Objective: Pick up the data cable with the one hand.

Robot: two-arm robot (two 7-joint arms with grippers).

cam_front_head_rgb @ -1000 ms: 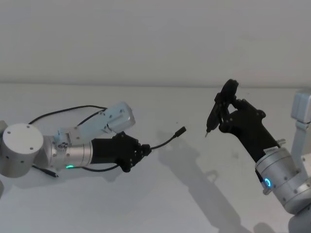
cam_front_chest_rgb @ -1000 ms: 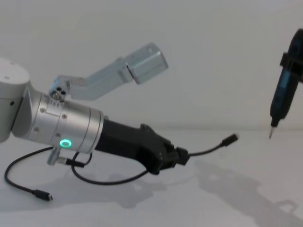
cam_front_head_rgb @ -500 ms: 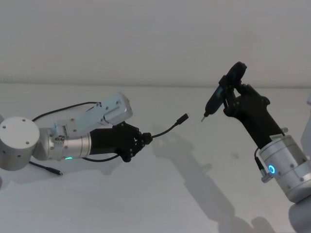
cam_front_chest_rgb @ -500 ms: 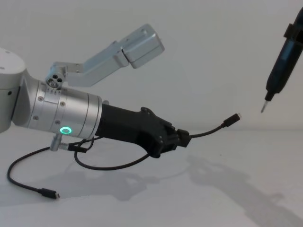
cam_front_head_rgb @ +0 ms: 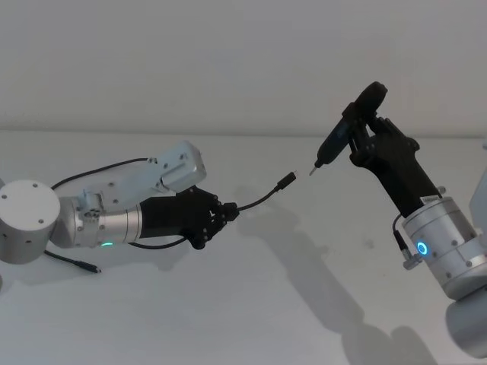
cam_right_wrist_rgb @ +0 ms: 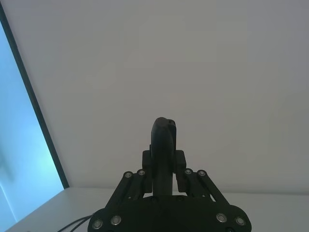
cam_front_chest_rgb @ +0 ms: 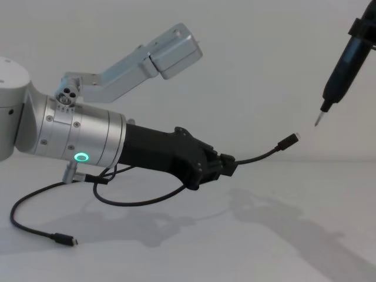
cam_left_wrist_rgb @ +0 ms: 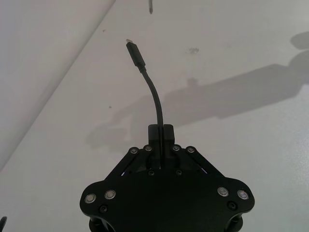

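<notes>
Black data cable [cam_front_head_rgb: 259,202] is pinched in the left gripper [cam_front_head_rgb: 225,214], its free plug arching ahead; the right gripper [cam_right_wrist_rgb: 164,166] clasps a pen-like tool [cam_front_head_rgb: 344,134], fingertips visible on both sides of it.

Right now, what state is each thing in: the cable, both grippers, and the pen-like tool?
data cable: clamped near one end, that plug lifted in the air; far plug lying on the table.
left gripper: fingers shut on the cable.
right gripper: shut on the pen-like tool.
pen-like tool: held aloft, tip pointing down.
</notes>
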